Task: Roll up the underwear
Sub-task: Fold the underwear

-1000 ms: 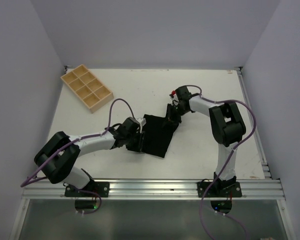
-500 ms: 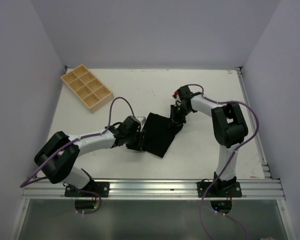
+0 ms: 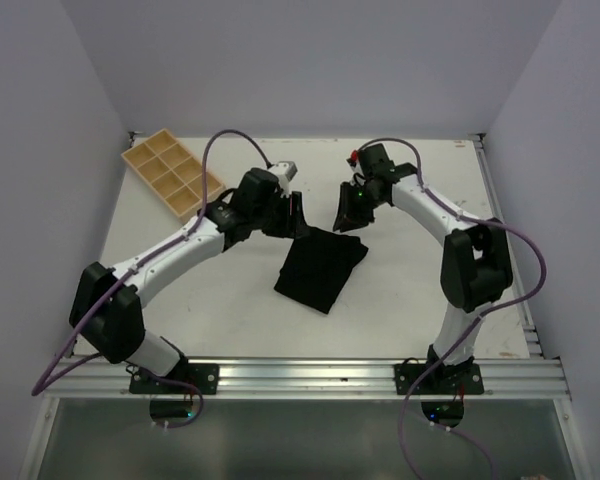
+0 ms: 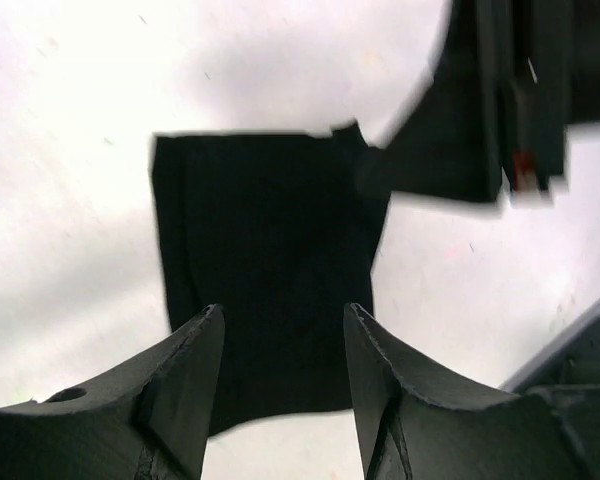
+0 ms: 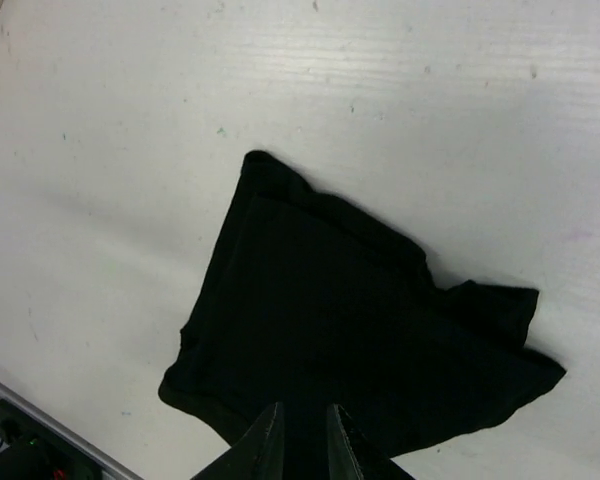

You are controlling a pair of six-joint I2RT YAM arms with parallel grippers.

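The black underwear [image 3: 320, 270] lies flat on the white table as a folded, roughly rectangular piece. It also shows in the left wrist view [image 4: 270, 260] and the right wrist view [image 5: 350, 320]. My left gripper [image 3: 292, 215] hovers above its far left corner, open and empty [image 4: 283, 320]. My right gripper [image 3: 348, 208] hovers above its far right corner. Its fingertips stand a narrow gap apart with nothing between them [image 5: 302, 420]. It also shows as a black block in the left wrist view [image 4: 470, 110]. Neither gripper touches the cloth.
A wooden tray [image 3: 173, 176] with several compartments sits at the far left of the table. An aluminium rail [image 3: 310, 375] runs along the near edge by the arm bases. Grey walls close in the table on three sides.
Both grippers have let go of the underwear's edges and risen toward the far side. The left arm has swung from the cloth's left edge to its far corner. The cloth lies flat.
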